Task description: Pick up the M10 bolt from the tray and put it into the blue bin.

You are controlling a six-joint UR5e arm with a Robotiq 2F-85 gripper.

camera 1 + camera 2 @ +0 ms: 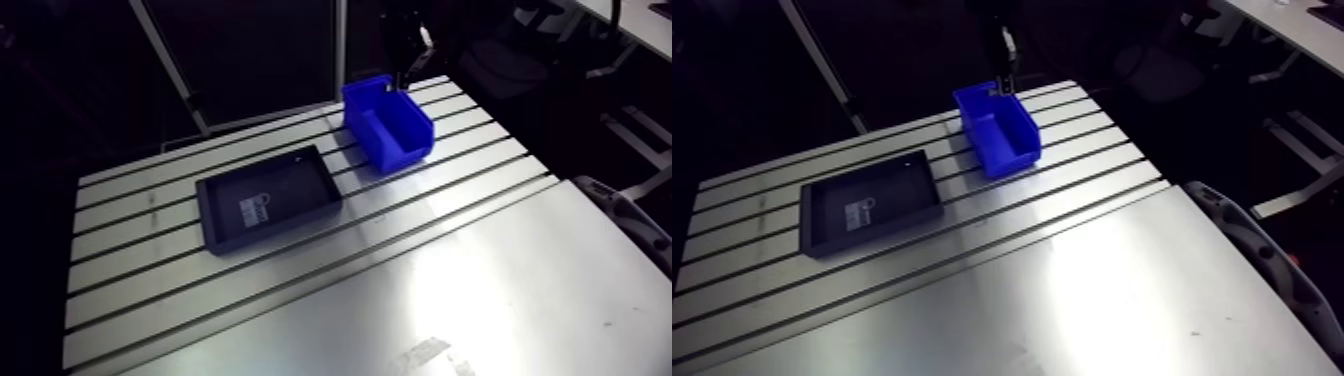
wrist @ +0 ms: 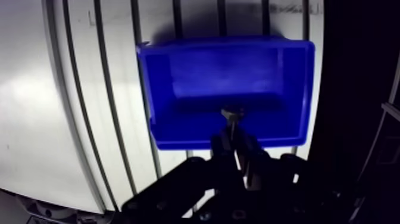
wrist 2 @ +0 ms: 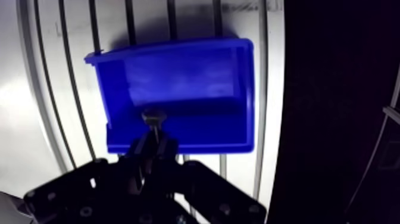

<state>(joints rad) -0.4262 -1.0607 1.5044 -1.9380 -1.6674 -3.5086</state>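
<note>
The M10 bolt (image 2: pixel 231 119) is pinched upright between my fingers, its head sticking out past the tips. My gripper (image 2: pixel 234 138) is shut on it and hangs over the blue bin (image 2: pixel 178 77), above the bin's far wall. In the arm view the gripper (image 1: pixel 408 72) comes down over the far end of the blue bin (image 1: pixel 400 135). The black tray (image 1: pixel 266 197) lies on the slotted table to the left of the bin; it shows a pale label inside and no loose part that I can make out.
The slotted aluminium table (image 1: pixel 300 290) carries only the tray and the bin. A smooth metal plate (image 1: pixel 520 290) joins it at the front right. The table's far edge runs right behind the bin.
</note>
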